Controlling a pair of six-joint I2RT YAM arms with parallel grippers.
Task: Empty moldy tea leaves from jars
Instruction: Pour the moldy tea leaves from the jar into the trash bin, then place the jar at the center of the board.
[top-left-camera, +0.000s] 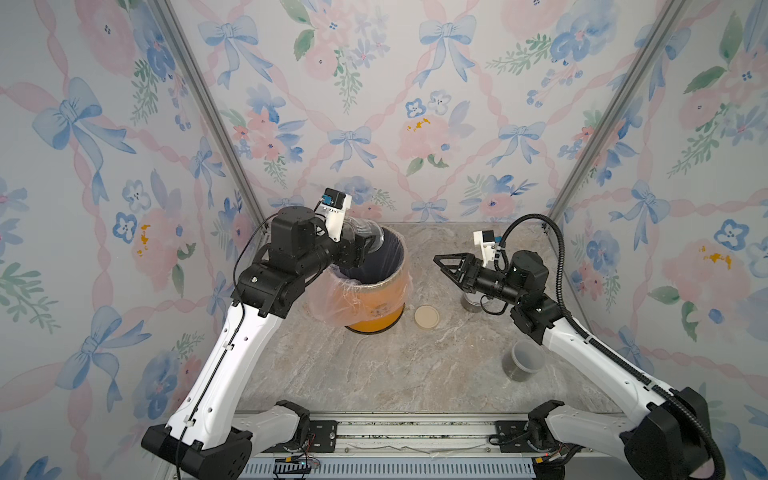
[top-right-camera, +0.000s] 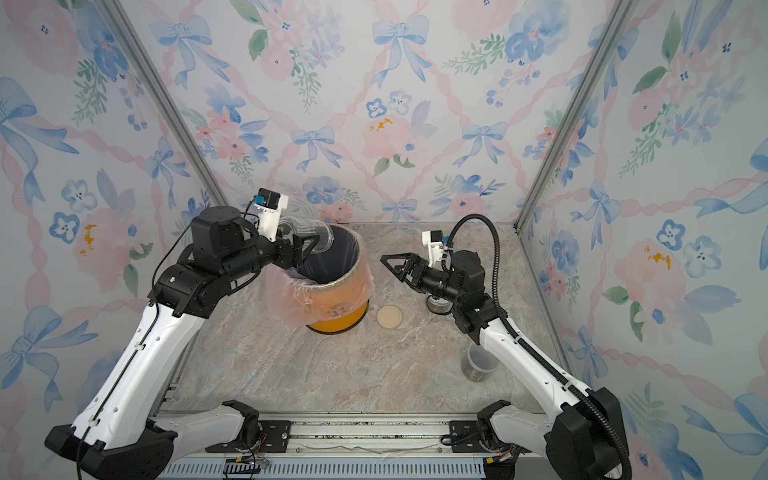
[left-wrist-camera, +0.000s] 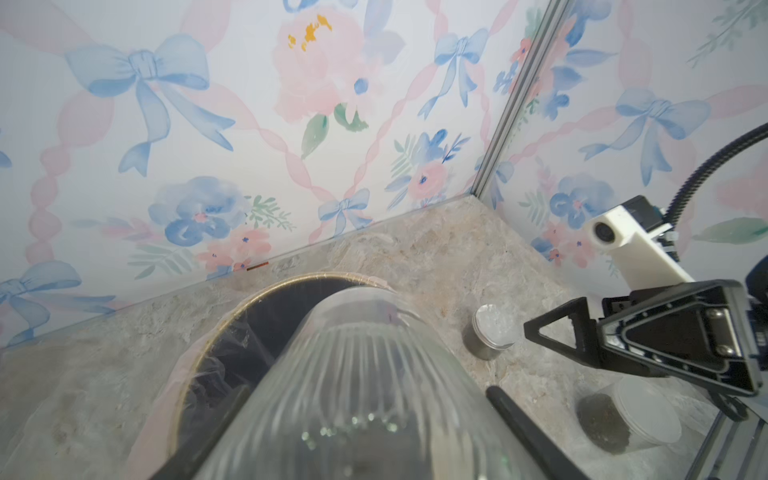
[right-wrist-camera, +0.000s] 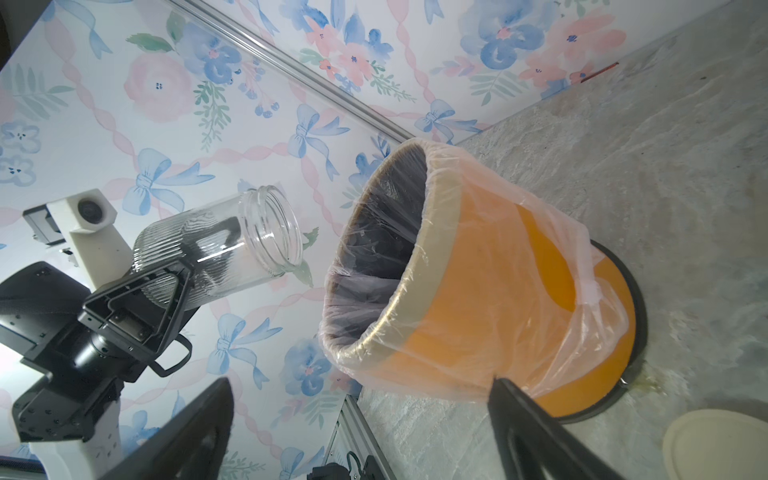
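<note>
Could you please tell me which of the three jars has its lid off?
The ribbed clear glass jar in the left tool, tipped toward the orange plastic-lined bin; the silver-lidded jar and the translucent grey-lidded jar stand capped.

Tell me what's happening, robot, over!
Left tool shut on open jar, tipped over bin, looks empty. Right tool open, holding nothing. Silver-lid jar and grey-lid jar unopened. Nothing in the way.

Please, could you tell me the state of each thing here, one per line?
bin: upright, lined, open
ribbed jar: lid off, tipped over the bin, looks empty
left hand: shut on the ribbed jar
right hand: open, empty
beige lid: off, flat on the table
silver-lidded jar: upright, closed
grey-lidded jar: upright, closed, tea leaves inside
</note>
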